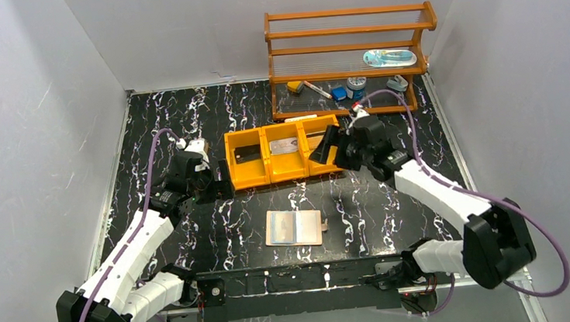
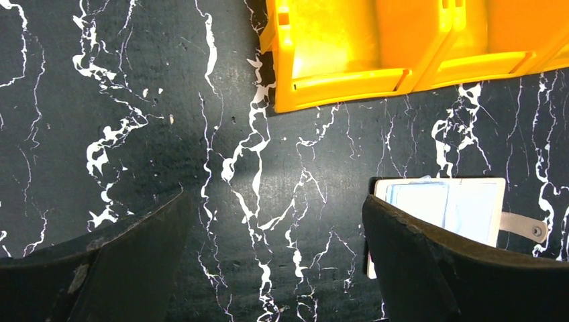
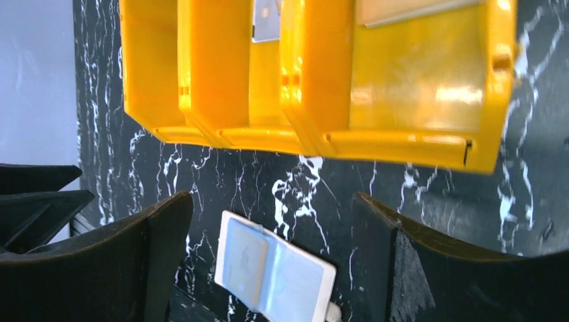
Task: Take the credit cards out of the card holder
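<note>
The card holder lies open and flat on the black marbled table, silvery blue inside, with its small tab on the right. It also shows in the left wrist view and the right wrist view. I cannot tell whether any card is in its pockets. A grey card lies in the middle compartment of the orange tray, and a dark card in the left one. My left gripper is open and empty by the tray's left front corner. My right gripper is open and empty over the tray's right compartment.
The orange three-compartment tray also shows in the wrist views. A wooden shelf rack with small items stands at the back right. Grey walls enclose the table on three sides.
</note>
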`<action>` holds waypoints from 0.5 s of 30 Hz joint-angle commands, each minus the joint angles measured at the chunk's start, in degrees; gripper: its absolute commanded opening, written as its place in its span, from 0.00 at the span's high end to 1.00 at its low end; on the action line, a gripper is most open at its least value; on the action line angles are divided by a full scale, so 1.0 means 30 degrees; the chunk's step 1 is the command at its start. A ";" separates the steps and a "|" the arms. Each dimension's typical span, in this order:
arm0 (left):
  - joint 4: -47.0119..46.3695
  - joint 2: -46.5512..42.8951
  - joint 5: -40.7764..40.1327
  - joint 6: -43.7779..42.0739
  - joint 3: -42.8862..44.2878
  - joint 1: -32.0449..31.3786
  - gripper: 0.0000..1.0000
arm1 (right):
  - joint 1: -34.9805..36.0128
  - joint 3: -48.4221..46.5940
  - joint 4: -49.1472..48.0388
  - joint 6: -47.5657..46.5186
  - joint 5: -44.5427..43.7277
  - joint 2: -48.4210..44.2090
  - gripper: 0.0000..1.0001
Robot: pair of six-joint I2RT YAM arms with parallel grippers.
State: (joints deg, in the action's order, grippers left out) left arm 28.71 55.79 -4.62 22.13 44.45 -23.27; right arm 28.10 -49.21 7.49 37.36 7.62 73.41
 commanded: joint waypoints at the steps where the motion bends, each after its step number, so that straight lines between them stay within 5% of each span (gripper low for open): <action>1: 0.0126 -0.0352 -0.0628 0.0032 -0.0052 0.0049 0.02 | 0.0573 0.2150 -0.2073 0.3710 -0.1457 -0.2350 0.06; 8: 0.0157 -0.0570 -0.0975 0.0092 -0.0061 0.0050 0.02 | 0.8734 0.0346 0.4495 0.6842 -1.1672 -0.1465 0.04; 15: 0.0377 -0.0549 -0.1457 0.0151 0.0009 0.0050 0.02 | 1.3014 -0.2168 0.7776 1.1958 -1.2909 0.3164 0.02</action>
State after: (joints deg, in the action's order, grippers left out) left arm 28.77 55.55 -6.94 22.46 44.45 -23.27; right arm 61.65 -49.82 23.51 63.29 -22.65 76.79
